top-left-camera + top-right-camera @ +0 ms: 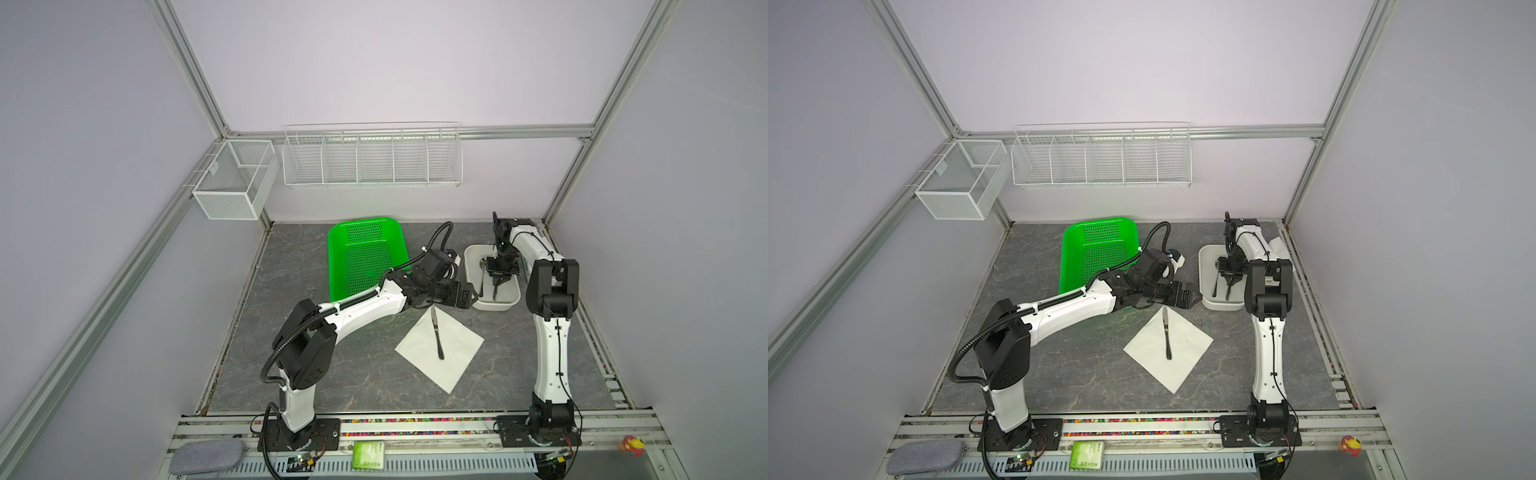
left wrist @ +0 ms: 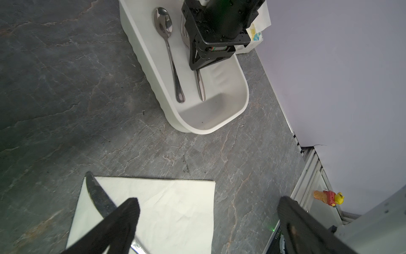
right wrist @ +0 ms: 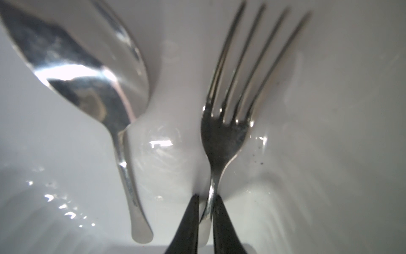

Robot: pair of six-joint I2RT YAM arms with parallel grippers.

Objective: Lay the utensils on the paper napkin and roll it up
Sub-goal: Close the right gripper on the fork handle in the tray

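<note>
The white paper napkin (image 1: 451,353) (image 1: 1183,353) (image 2: 175,209) lies flat on the grey table with the knife (image 1: 436,332) (image 1: 1167,334) (image 2: 96,195) across it. The spoon (image 1: 483,278) (image 2: 169,50) (image 3: 87,88) and fork (image 2: 201,85) (image 3: 222,136) lie side by side in a white tray (image 1: 498,305) (image 1: 1223,306) (image 2: 197,129). My right gripper (image 1: 496,286) (image 1: 1228,286) (image 3: 205,198) reaches down into the tray, shut on the fork's handle just behind the head. My left gripper (image 1: 471,297) (image 1: 1192,297) (image 2: 208,201) hovers open above the napkin's far corner, holding nothing.
A green perforated basket (image 1: 365,257) (image 1: 1096,253) stands behind my left arm. A printed tissue pack (image 2: 257,37) (image 1: 1277,245) sits beyond the tray by the right wall. Wire racks (image 1: 372,156) hang on the back wall. A small toy figure (image 2: 329,196) stands on the front rail.
</note>
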